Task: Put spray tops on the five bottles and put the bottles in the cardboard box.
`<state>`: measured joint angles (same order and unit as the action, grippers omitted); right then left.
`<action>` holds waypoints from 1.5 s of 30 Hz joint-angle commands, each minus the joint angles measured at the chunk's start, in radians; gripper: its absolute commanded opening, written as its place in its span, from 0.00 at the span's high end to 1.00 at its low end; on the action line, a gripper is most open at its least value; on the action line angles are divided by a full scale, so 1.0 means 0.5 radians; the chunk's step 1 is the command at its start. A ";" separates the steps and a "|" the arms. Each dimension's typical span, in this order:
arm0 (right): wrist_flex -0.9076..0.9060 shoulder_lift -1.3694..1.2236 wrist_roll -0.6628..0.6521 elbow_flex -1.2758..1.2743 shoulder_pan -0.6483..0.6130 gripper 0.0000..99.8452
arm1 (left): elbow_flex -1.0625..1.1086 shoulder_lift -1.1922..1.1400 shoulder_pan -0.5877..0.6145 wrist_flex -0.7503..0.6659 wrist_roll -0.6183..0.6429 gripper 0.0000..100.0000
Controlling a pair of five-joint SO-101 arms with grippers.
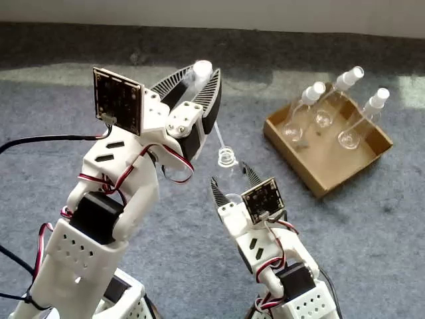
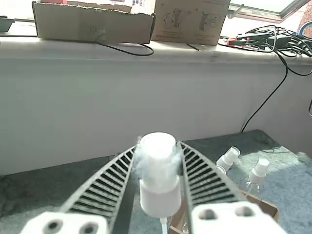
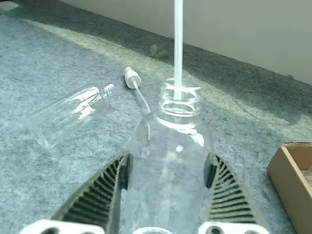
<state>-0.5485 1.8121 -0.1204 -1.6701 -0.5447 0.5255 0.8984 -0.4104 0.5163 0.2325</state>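
Note:
My left gripper point(image 1: 202, 72) is shut on a white spray top point(image 1: 202, 67), held high over the grey carpet; its thin tube point(image 1: 218, 138) hangs down into the neck of a clear bottle point(image 1: 227, 159). That bottle stands upright with my right gripper point(image 1: 230, 174) shut on its body. From the left wrist, the spray top point(image 2: 157, 170) sits between the ribbed fingers point(image 2: 112, 180). From the right wrist, the tube point(image 3: 178, 44) enters the open neck of the bottle point(image 3: 168, 156). The cardboard box point(image 1: 332, 163) lies to the right with three capped bottles point(image 1: 302, 113) in it.
Beyond the held bottle, a second clear bottle point(image 3: 68, 114) lies on its side on the carpet, uncapped, with a loose spray top point(image 3: 131, 77) beside its neck. A corner of the box point(image 3: 292, 180) sits close to the right gripper. A white wall borders the far edge.

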 commanded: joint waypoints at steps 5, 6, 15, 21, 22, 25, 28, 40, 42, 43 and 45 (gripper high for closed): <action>-0.008 0.044 0.003 -0.192 -0.017 0.88 | -0.100 0.008 -0.005 -0.068 0.015 0.99; -0.008 0.044 0.003 -0.192 -0.017 0.88 | -0.121 0.008 -0.005 -0.068 0.015 0.99; -0.008 0.044 0.003 -0.192 -0.017 0.88 | -0.124 0.002 0.124 -0.058 0.015 0.99; -0.008 0.044 0.003 -0.192 -0.017 0.88 | -0.002 0.005 0.118 -0.064 0.025 0.99; -0.008 0.044 0.003 -0.192 -0.017 0.88 | 0.002 0.005 0.118 -0.064 0.025 0.99; -0.008 0.044 0.003 -0.192 -0.017 0.88 | 0.002 0.005 0.115 -0.064 0.028 0.99; -0.008 0.044 0.003 -0.192 -0.017 0.88 | 0.017 0.005 0.078 -0.061 0.031 0.99; -0.008 0.044 0.003 -0.192 -0.017 0.88 | 0.419 0.005 -0.204 -0.061 0.018 0.99; -0.008 0.044 0.003 -0.192 -0.017 0.88 | 0.499 0.005 -0.219 -0.061 0.018 0.99; -0.008 0.044 0.003 -0.192 -0.017 0.88 | 0.532 0.005 -0.222 -0.064 0.018 0.99; -0.008 0.044 0.000 -0.192 -0.017 0.88 | 0.569 0.005 -0.222 -0.064 0.028 0.99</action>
<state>-0.5485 1.8121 -0.1204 -1.6701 -0.5493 0.7956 0.8984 -0.4948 0.5056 0.2355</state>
